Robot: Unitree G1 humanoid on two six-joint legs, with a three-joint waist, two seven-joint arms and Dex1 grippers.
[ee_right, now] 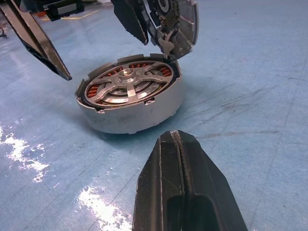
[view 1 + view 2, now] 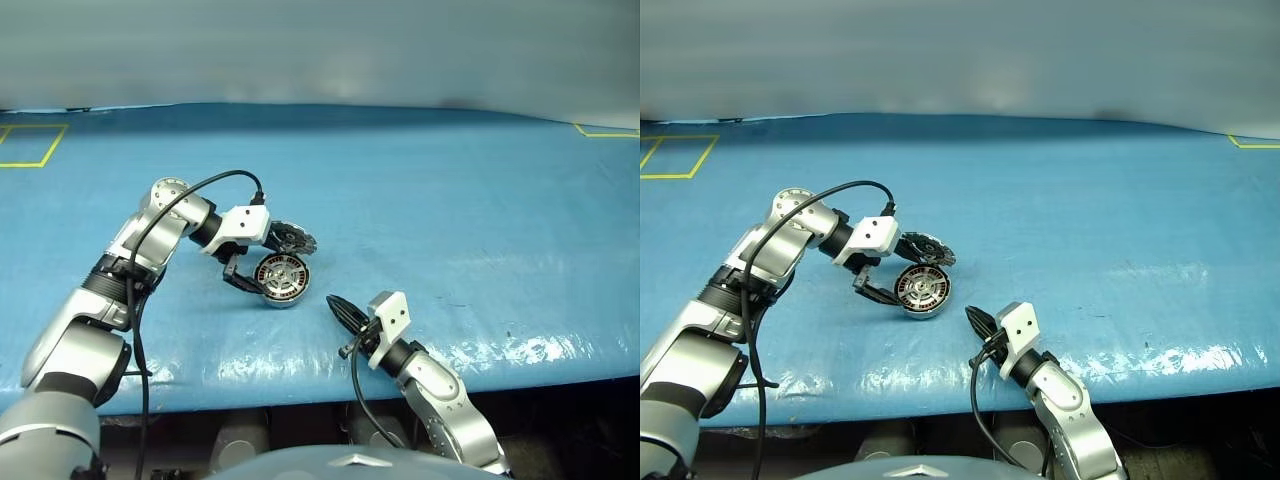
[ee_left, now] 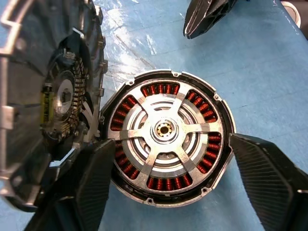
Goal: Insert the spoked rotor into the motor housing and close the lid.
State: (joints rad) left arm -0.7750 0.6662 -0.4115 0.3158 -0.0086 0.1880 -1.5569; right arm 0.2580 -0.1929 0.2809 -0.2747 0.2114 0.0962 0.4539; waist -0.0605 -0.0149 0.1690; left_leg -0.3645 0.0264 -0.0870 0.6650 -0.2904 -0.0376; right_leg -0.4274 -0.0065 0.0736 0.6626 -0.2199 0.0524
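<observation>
Spoked rotor (image 3: 165, 131) seated in motor housing (image 1: 139, 115); lid (image 3: 45, 103) raised, edge cropped; left gripper (image 3: 168, 185) open, right gripper (image 1: 179, 159) closed, empty.

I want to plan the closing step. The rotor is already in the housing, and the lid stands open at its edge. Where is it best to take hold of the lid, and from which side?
Probably the lid is best taken at its free upper rim, opposite the hinge on the motor housing, coming from its plain outer side: it stands nearly upright, so a push from there would swing it down over the spoked rotor. The open left gripper straddles the housing.
</observation>
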